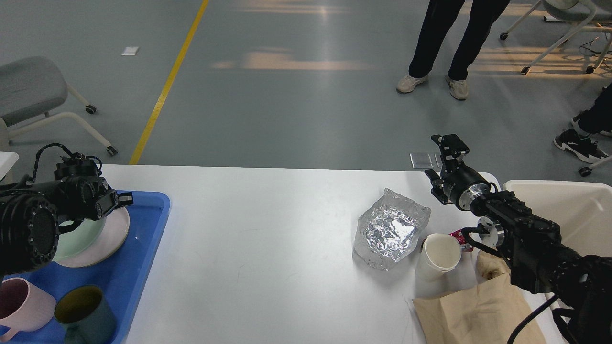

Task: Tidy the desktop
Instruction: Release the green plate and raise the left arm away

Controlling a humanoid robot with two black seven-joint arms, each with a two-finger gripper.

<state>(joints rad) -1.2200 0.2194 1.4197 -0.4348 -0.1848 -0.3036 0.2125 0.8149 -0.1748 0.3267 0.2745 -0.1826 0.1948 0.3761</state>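
Our left gripper, whose grip we cannot tell, hangs over the stacked plates, while our right gripper waits unclenched and empty above the desktop, foil bag just below-left for binning.

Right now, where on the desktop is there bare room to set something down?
The desktop is bare across its middle, from the blue tray to the foil bag. The right end is crowded: foil bag, paper cup, brown paper bag and right gripper sit close together.
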